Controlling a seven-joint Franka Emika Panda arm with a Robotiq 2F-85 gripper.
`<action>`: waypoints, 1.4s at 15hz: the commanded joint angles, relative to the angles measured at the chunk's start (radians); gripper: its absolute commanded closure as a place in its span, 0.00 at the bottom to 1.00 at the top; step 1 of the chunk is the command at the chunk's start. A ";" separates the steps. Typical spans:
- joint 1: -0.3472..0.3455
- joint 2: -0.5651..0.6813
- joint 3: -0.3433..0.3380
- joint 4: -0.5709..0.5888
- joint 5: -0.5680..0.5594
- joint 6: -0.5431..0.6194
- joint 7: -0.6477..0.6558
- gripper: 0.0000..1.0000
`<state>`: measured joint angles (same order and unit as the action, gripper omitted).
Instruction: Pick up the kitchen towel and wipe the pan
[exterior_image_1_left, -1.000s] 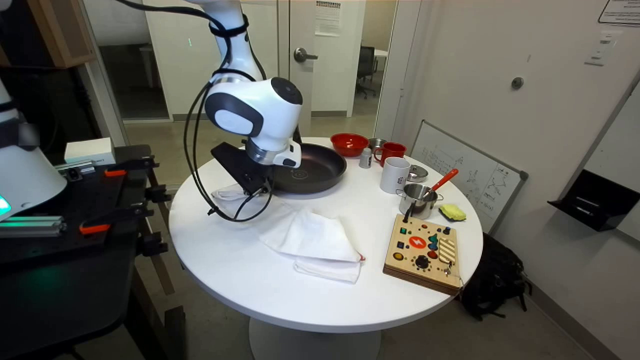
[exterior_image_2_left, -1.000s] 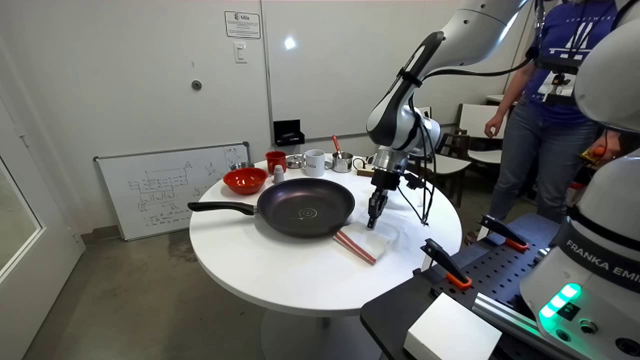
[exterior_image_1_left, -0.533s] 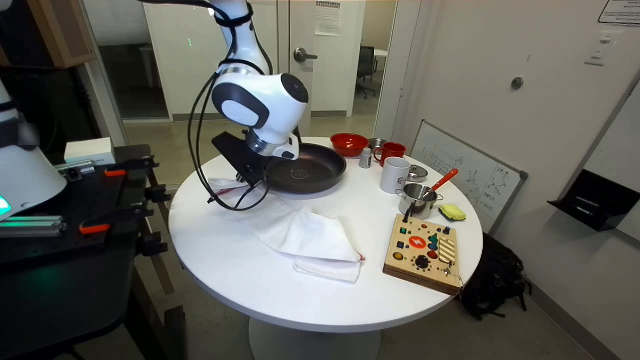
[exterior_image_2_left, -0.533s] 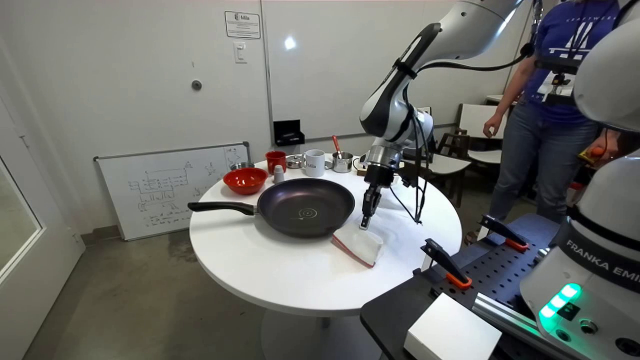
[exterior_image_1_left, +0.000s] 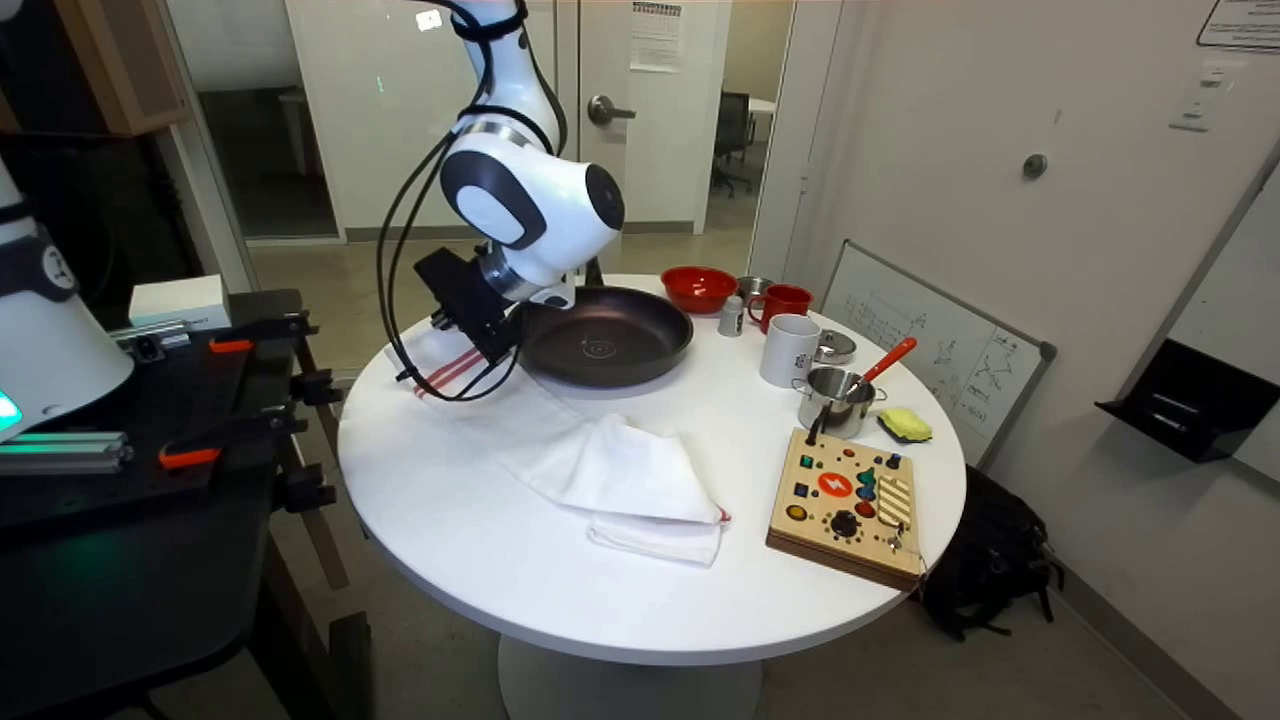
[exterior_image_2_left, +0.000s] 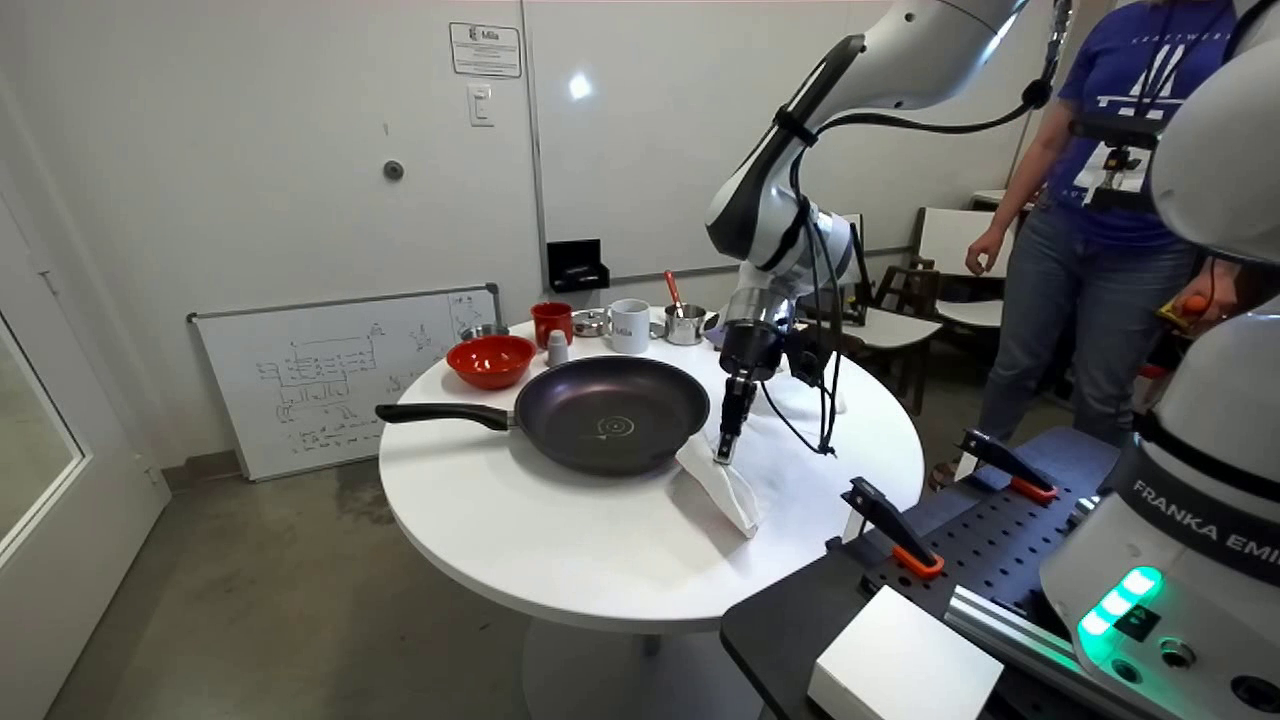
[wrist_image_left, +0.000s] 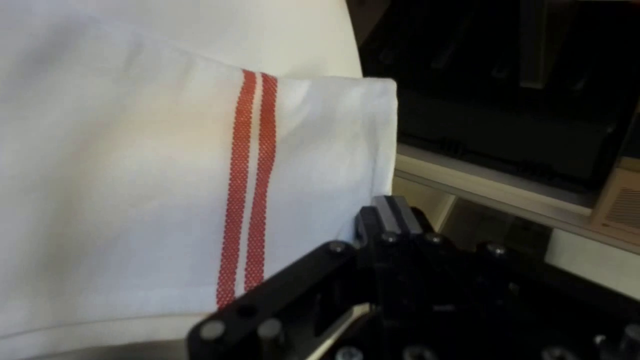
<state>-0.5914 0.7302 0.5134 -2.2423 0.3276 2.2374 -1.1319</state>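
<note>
Fingers (wrist_image_left: 386, 220) clenched on towel (wrist_image_left: 165, 185) hem; most of the cloth lies behind

Grip looks true but slim. In the wrist view the hem runs up to the fingers, beyond the red stripes (wrist_image_left: 239, 185); the gripped end is raised just beside the pan (exterior_image_2_left: 612, 425), while the rest trails over the table (exterior_image_1_left: 480, 560) to a crumpled part near the board (exterior_image_1_left: 830, 510).

Slip heads the worries. Little cloth in the pinch, plenty lying on the table: a fast pull could let drag and weight work the hem free.

Next, the pan's rim. Carried this low, the towel may bunch against the outer wall rather than clear it. Whether the two touch now, can't tell. Once wiping starts, pressure from one side might shove the pan, since nothing visible pins it; its handle (exterior_image_2_left: 440, 412) points out to the table's edge, perhaps past it.

Also the cables (exterior_image_2_left: 824, 449): slack, hanging low near the cloth. A loop could catch a fold or the rim as the arm (exterior_image_1_left: 565, 205) crosses.

Against the frame a second back: there, in an exterior view, the striped end lies flat under the fingers; now it stands in a steep fold, stripes turned from that camera. Stripes now show plainly in an exterior view that hides them earlier. Arm sits differently too, the gripped end along with it. Pan and crumpled part look unmoved.
</note>
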 joint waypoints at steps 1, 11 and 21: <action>0.092 0.025 -0.068 0.052 0.067 -0.163 -0.114 1.00; 0.323 0.072 -0.189 0.037 0.089 -0.083 -0.215 0.73; 0.330 0.036 -0.209 0.025 0.093 -0.015 -0.260 0.10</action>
<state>-0.2803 0.8055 0.3318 -2.1984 0.3918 2.1700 -1.3744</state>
